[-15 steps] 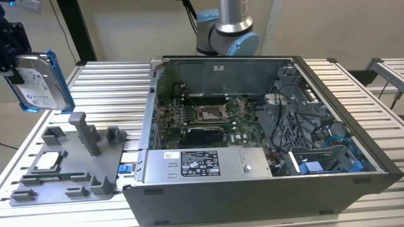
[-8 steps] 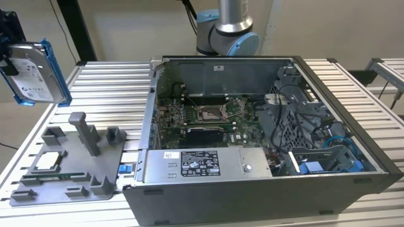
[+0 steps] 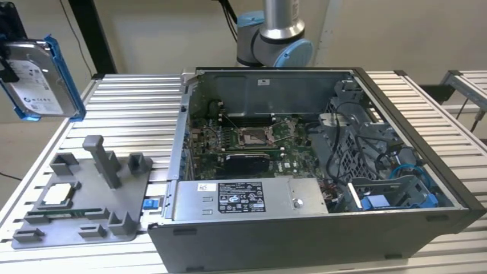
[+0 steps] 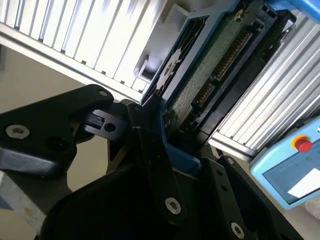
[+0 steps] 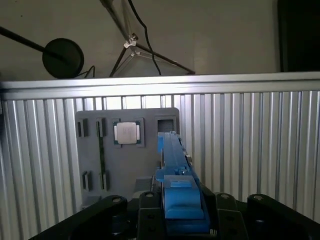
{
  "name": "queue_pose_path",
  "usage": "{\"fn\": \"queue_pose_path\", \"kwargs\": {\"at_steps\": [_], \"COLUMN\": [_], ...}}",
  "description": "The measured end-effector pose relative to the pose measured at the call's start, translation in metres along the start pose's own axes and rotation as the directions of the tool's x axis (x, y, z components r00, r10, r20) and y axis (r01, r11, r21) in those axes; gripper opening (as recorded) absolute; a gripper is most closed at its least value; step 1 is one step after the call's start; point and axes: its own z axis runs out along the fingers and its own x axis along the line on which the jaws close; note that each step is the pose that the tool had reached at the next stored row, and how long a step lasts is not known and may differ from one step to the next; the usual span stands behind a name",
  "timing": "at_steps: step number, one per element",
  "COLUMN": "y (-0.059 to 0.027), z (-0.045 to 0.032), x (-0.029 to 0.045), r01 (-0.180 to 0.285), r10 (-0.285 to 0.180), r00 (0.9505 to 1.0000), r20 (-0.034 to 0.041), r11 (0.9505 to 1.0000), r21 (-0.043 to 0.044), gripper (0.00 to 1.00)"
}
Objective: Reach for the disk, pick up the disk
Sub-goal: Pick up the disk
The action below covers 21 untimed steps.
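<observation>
Gripper is clamped on the disk, a flat rectangular silver hard drive with a white label and blue plastic rails on its long sides

- exterior view: disk is in the air at the exterior view's far left, standing on edge with the label facing the camera, above the far left corner of the ribbed aluminium table. Nothing is touching it from below
- only a black sliver of the gripper shows at that frame edge, so the grip can't really be judged from there
- second wrist view: a black finger lies hard against the blue rail, with the drive's green circuit-board side running away from it. A pale blue handheld box with a red button sits off to the side
- first wrist view: drive seen edge-on, blue rail seated between the black gripper parts
- grey plastic fixture with upright posts sits on the table, near the exterior view's left front corner and well apart from the disk. It also shows beyond the drive's edge in the first wrist view
- small square silver chip sits in a pocket of that fixture and is also clear in the first wrist view
- open dark grey computer case lies on its side mid-table, just beside the fixture, motherboard exposed
- arm's silver and blue base joint stands behind the case
</observation>
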Motion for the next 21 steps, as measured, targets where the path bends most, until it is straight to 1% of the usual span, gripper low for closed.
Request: {"fn": "queue_pose_path", "kwargs": {"at_steps": [8,9,10,16,18,21], "y": [-0.0014,-0.0016,-0.0016,-0.0017,-0.0032,-0.0077], "z": [-0.0365,-0.04,-0.0412,-0.0417,-0.0418,-0.0415], "x": [-0.0005,-0.0006,-0.0006,-0.0006,-0.0007,-0.0009], "r01": [0.0,0.0,0.0,0.0,0.0,0.0], "r10": [0.0,0.0,0.0,0.0,0.0,0.0], "r00": [1.0,1.0,1.0,1.0,1.0,1.0], "r20": [0.0,-0.0001,0.0,0.0,-0.0002,-0.0001], "r11": [1.0,1.0,1.0,1.0,1.0,1.0], "r21": [0.0002,0.0001,0.0002,0.0001,-0.0002,0.0001], "gripper": [0.0,0.0,0.0,0.0,0.0,0.0]}}
